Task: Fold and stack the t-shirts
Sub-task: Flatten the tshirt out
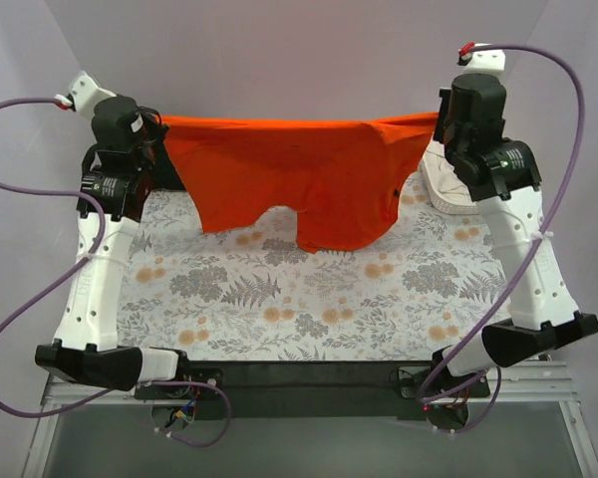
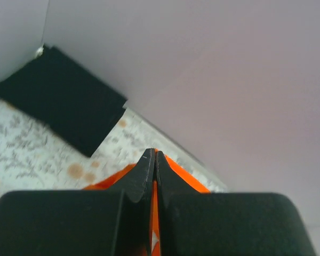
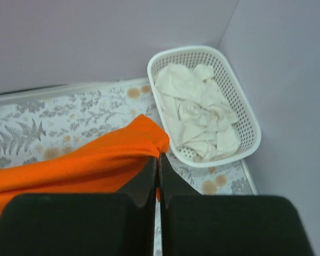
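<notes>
I've the left gripper (image 2: 153, 156) and right gripper (image 3: 158, 160) clenched on the orange shirt (image 1: 299, 169); a thin corner could slip.

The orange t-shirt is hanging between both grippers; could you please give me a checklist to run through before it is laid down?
1. Left gripper shut on the orange t-shirt: ok, orange cloth shows between its closed fingers.
2. Right gripper shut on the shirt's other end: ok, a bunched corner is pinched.
3. Top edge stretched straight between the arms: ok.
4. Lower hem hanging even: not ok, it is uneven, with a notch in the middle.
5. Black t-shirt apart from the landing spot: ok, it lies flat by the far wall.
6. Shirt apart from the white basket: cannot tell, they overlap in both views.
</notes>
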`<state>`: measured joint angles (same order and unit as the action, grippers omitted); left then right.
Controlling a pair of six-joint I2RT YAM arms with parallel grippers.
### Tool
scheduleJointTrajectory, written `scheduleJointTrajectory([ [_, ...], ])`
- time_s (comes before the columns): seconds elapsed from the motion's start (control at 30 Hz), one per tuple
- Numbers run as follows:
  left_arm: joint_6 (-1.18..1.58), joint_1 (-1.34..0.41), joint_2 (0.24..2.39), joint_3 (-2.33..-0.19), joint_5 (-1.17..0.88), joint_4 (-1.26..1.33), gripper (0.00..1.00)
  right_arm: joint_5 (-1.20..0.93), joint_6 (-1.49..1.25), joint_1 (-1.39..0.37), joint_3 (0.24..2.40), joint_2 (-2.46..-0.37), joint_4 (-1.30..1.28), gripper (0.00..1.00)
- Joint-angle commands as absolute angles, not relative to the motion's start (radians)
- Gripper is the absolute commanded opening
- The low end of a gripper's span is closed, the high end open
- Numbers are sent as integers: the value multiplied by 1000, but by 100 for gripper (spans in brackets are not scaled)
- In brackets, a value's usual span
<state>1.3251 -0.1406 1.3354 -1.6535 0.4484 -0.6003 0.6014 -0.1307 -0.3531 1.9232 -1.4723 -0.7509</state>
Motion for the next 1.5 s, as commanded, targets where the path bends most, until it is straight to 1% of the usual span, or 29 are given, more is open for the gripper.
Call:
scheduleJointTrajectory([
  [0.0,1223,-133,1255,-1768,535,-520,0,715,-19,-347,2003,-1375,-681,1],
  [0.03,1204,-133,1237,-1775,528,-487,0,709,-3,-347,2000,-1347,-655,1],
  [0.07,1178,-133,1201,-1781,523,-477,0,697,39,-347,1962,-1277,-620,1],
  [0.13,1151,-133,1160,-1779,514,-463,0,663,75,-345,1904,-1189,-497,1],
  [0.23,1115,-143,1062,-1732,496,-442,0,563,139,-347,1777,-1017,-352,1],
  [0.3,1091,-158,998,-1718,480,-440,0,529,189,-347,1755,-944,-331,1],
  [0.47,1057,-193,919,-1710,443,-437,0,445,253,-347,1824,-902,-395,1],
  [0.63,1002,-219,926,-1732,433,-431,0,426,302,-347,1936,-956,-462,1],
  [0.8,956,-242,983,-1681,436,-419,0,404,321,-347,1927,-1032,-474,1],
  [0.87,962,-244,1002,-1599,426,-407,0,385,324,-347,1901,-1063,-495,1],
  [0.9,982,-244,1021,-1567,428,-407,0,385,327,-347,1844,-1086,-497,1],
  [0.93,988,-244,1031,-1475,434,-394,0,391,328,-347,1803,-1098,-495,1],
  [1.0,996,-244,1054,-1369,481,-373,0,416,327,-347,1723,-1138,-491,1],
  [1.03,1003,-244,1090,-1327,504,-358,0,422,327,-347,1625,-1156,-483,1],
  [1.07,1011,-242,1115,-1239,523,-342,0,436,325,-347,1580,-1176,-454,1],
  [1.1,1011,-239,1159,-1156,560,-286,0,446,325,-347,1484,-1219,-402,1],
  [1.13,1015,-238,1190,-1155,571,-252,0,446,328,-347,1441,-1242,-402,1],
  [1.17,1025,-236,1215,-1087,574,-226,0,454,327,-345,1395,-1264,-335,1],
  [1.3,1049,-222,1376,-1008,575,-94,0,434,301,-327,1267,-1418,-203,1],
  [1.33,1049,-215,1409,-1008,566,-51,0,434,299,-319,1256,-1445,-184,1],
  [1.37,1055,-209,1484,-1011,558,-42,0,427,302,-305,1247,-1471,-170,1],
  [1.47,1068,-184,1596,-1064,522,-34,0,411,301,-270,1250,-1566,-135,1],
])
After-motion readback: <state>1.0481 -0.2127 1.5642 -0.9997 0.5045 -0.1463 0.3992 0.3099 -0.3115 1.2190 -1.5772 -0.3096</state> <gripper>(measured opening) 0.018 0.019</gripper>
